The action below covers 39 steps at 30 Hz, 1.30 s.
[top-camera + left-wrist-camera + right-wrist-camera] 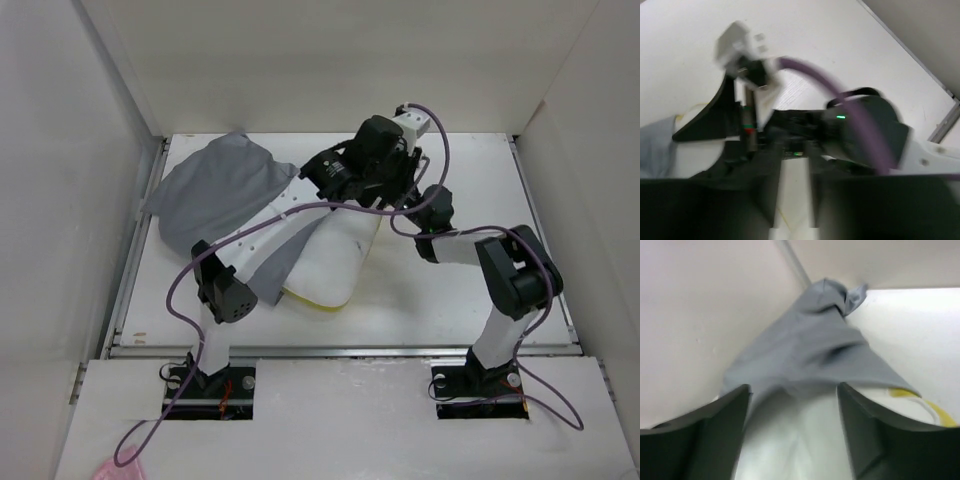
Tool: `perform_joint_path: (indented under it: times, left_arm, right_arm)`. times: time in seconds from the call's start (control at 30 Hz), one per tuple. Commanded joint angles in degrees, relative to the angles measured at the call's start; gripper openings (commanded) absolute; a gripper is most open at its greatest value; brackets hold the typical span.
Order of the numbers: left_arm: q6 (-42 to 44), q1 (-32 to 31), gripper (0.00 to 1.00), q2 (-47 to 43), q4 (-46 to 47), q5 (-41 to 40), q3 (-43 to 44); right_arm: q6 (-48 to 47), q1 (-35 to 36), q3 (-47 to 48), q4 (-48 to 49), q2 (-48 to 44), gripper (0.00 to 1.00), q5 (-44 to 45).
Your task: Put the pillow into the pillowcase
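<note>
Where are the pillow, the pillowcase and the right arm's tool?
pillow (338,264): top view, on its white face.
pillowcase (215,195): top view, middle of the grey fabric.
right tool (792,387): right wrist view, midway between its fingertips.

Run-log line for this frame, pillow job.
stage: white yellow-edged pillow partly covered by grey fabric pillowcase | right gripper: open, at pillowcase edge | left gripper: blurred, state unclear

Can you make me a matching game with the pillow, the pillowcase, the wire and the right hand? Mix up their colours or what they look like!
Things:
1. pillow
2. pillowcase
3. wire
4. right hand

Matches:
A. purple
B. open
C. white with a yellow edge
D. grey

Pairs: 1-C, 2-D, 3-A, 4-B
</note>
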Motion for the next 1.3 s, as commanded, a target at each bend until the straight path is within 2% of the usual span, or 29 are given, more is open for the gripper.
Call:
perform_joint_path:
  times: [0.0,0.03,0.07,0.13,0.17,0.2,0.23,0.33,0.37,0.47,0.5,0.63,0.67,0.83,0.9,1.03,1.17,1.27]
  left_arm:
    - [-3.4,3.1,0.33,-4.0,1.7,-2.8,-2.7]
    - [-3.4,3.6,0.49,-4.6,1.7,-4.0,-3.5]
    - [-3.9,3.6,0.53,-5.5,2.4,-6.4,-4.5]
    - [-3.9,4.7,0.6,-8.6,4.3,-8.0,-8.8]
    - [-4.7,4.7,0.73,-9.8,4.9,-8.5,-10.5]
    - [-5.9,5.6,0.9,-12.2,4.9,-10.2,-12.3]
    - [-6.5,6.4,1.0,-13.5,5.7,-10.9,-13.9]
    - [-11.3,7.6,1.0,-19.5,6.9,-15.9,-23.6]
    - [-12.9,8.6,1.0,-21.3,7.5,-17.6,-30.1]
    - [-19.3,11.7,1.0,-28.1,8.9,-17.7,-40.3]
    - [-20.6,12.6,1.0,-29.8,9.7,-17.1,-46.6]
    - [-24.2,15.2,1.0,-38.4,11.9,-16.5,-60.8]
    - [-25.2,15.2,1.0,-39.5,11.9,-17.1,-60.8]
    - [-28.1,18.7,1.0,-39.8,14.0,-17.4,-71.7]
    - [-28.1,20.0,1.0,-37.9,16.2,-16.1,-73.1]
    - [-24.7,22.2,1.0,-28.2,22.2,-12.8,-71.7]
    - [-19.8,23.0,1.0,-17.4,26.3,-8.4,-65.0]
    - [-16.3,22.2,0.99,-9.1,26.3,-4.7,-56.1]
  right_arm:
    - [-2.8,0.4,-1.2,-4.3,-7.9,0.87,3.5]
    - [-4.3,0.4,-1.2,-12.8,-9.2,0.89,4.4]
    - [-6.1,0.4,-2.0,-16.4,-12.0,1.0,5.2]
    - [-8.9,-0.2,-3.2,-23.7,-15.2,1.0,9.9]
    - [-9.8,-0.2,-4.5,-30.2,-16.7,1.0,12.1]
    - [-12.0,-0.2,-4.5,-34.3,-19.8,1.0,14.4]
    - [-13.8,-0.2,-4.5,-38.1,-21.3,1.0,17.0]
    - [-18.6,-0.2,-4.5,-47.7,-26.3,1.0,22.7]
    - [-18.6,-0.2,-5.6,-49.2,-28.2,1.0,23.2]
    - [-18.6,-0.2,-7.3,-49.2,-29.4,1.0,22.4]
    - [-18.6,-0.2,-7.8,-49.2,-29.4,1.0,21.8]
    - [-21.2,-0.2,-7.8,-51.3,-29.4,1.0,20.5]
    - [-21.2,-0.2,-7.8,-52.2,-29.4,1.0,20.5]
    - [-23.1,-0.2,-9.7,-52.2,-31.0,1.0,18.9]
    - [-24.1,-0.2,-10.8,-50.8,-32.3,1.0,18.1]
    - [-25.0,-0.2,-11.4,-50.2,-33.8,1.0,18.8]
    - [-25.6,-0.2,-11.4,-50.8,-35.0,1.0,20.2]
    - [-26.4,-0.2,-10.9,-52.3,-35.5,1.0,21.0]
